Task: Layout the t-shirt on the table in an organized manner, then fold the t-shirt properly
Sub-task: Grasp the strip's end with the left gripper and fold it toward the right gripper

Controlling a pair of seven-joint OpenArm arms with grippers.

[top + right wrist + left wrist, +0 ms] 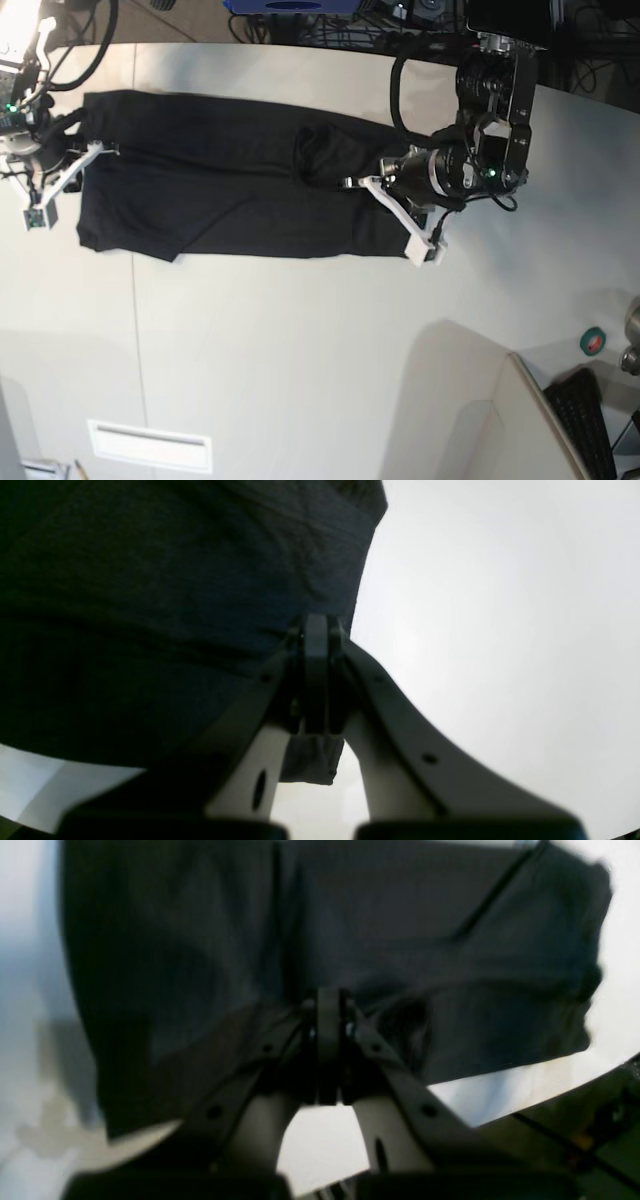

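The black t-shirt (230, 185) lies spread lengthwise across the far part of the off-white table (300, 340); its print does not show. My left gripper (362, 184) is at the shirt's right end, shut and empty above the cloth, as the left wrist view (327, 1005) shows. My right gripper (103, 150) is at the shirt's left end. It is shut and empty above the shirt's edge (200, 605) in the right wrist view (316, 630), with a bit of cloth visible between the fingers (380, 695).
An angled beige panel (470, 420) rises at the front right, with a keyboard (585, 420) and a green tape roll (592, 341) beside it. Cables and equipment (300, 10) line the far edge. The table's curved edge (565, 1085) runs close to the left gripper.
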